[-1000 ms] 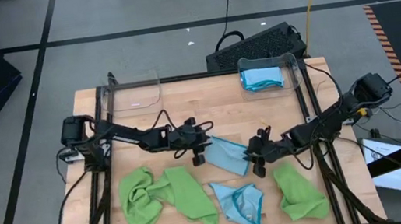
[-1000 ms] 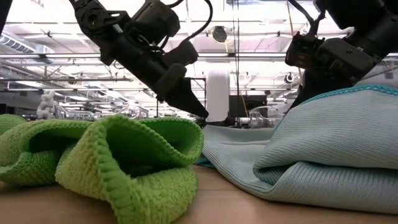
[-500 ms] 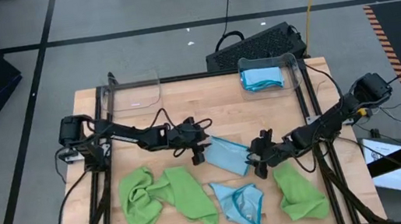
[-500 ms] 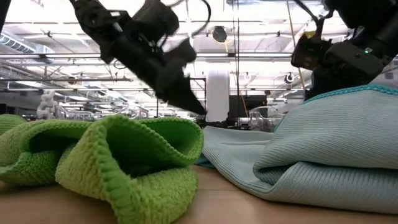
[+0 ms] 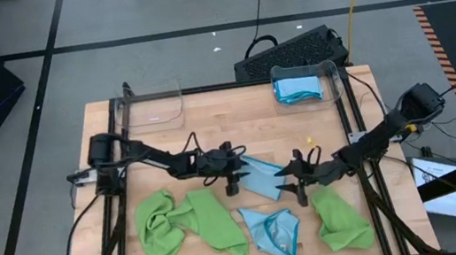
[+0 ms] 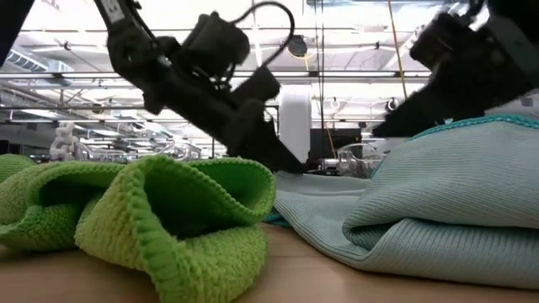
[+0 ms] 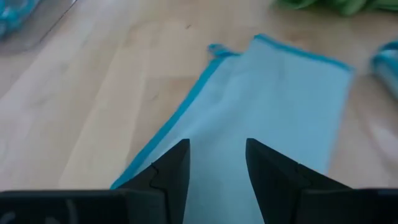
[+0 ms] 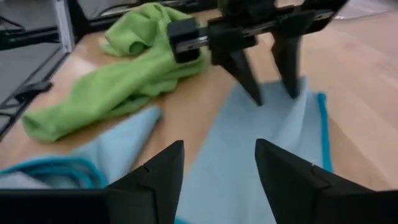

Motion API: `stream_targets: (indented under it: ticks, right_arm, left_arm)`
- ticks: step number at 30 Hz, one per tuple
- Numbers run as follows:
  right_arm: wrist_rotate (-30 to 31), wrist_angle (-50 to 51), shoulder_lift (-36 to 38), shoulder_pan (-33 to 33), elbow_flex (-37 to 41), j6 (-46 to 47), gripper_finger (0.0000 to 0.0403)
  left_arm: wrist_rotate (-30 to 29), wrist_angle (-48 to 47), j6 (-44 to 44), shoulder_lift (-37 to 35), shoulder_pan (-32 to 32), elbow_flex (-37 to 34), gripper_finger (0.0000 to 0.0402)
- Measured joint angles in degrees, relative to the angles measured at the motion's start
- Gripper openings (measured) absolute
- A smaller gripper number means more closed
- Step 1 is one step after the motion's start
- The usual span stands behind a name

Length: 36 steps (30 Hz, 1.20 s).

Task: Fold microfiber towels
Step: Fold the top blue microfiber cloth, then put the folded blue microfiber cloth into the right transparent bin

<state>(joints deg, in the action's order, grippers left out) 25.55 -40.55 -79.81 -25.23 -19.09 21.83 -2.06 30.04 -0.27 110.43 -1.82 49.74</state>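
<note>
A light blue towel (image 5: 262, 177) with teal edging lies flat on the table's middle, between my two grippers. My left gripper (image 7: 217, 169) is open, with its fingers pointing down over the towel's left end (image 8: 273, 99). My right gripper (image 8: 217, 180) is open too, low over the towel's right end. A crumpled light blue towel (image 5: 274, 231) lies nearer the front edge. Lime green towels lie bunched at the near left (image 5: 190, 224) and the near right (image 5: 341, 217). My left gripper's fingertips (image 8: 256, 99) stand at the flat towel's left end (image 8: 273, 99), slanting down from the table's left. I cannot tell whether they touch the cloth or hang just above it. My right gripper touches nothing that shows.
Two clear bins stand at the far edge: one at the left (image 5: 150, 108), one at the right (image 5: 303, 86) holding folded blue towels. In the low view the green (image 6: 168, 219) and blue (image 6: 438, 210) heaps fill the foreground. Bare wood lies between bins and grippers.
My left gripper has sunk and tipped down toward the flat towel's left end. My right gripper has turned at the wrist, and its fingers stand wider apart than a second ago. The towels have stayed where they were.
</note>
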Motion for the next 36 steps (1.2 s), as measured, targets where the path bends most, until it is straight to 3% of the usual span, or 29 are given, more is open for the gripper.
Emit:
stream_targets:
  ticks: [4, 12, 18, 29, 36]
  right_arm:
    - [-0.1, -5.2, -3.6, 0.4, 2.7, 0.7, 0.0152]
    - [-0.3, -4.7, -12.3, 2.1, 0.9, 2.0, 0.0053]
    - [0.4, -2.4, -16.3, 2.7, 0.8, 8.5, 0.0005]
    - [-0.5, -4.6, -8.9, 2.6, 1.1, 3.2, 0.0023]
    - [-0.5, -2.3, -1.3, 0.7, 1.1, 0.1, 0.0068]
  left_arm:
    - [0.1, 1.6, -2.7, 2.7, 1.7, 0.0, 0.0159]
    - [2.3, 1.2, -4.8, 3.5, 4.0, 0.1, 0.0159]
    - [2.5, 1.2, -3.3, 2.6, 3.8, 0.1, 0.0159]
    - [2.5, -0.7, 0.5, -6.0, 1.6, 0.1, 0.0159]
    - [2.5, -5.1, 2.1, -7.3, -1.7, 0.0, 0.0159]
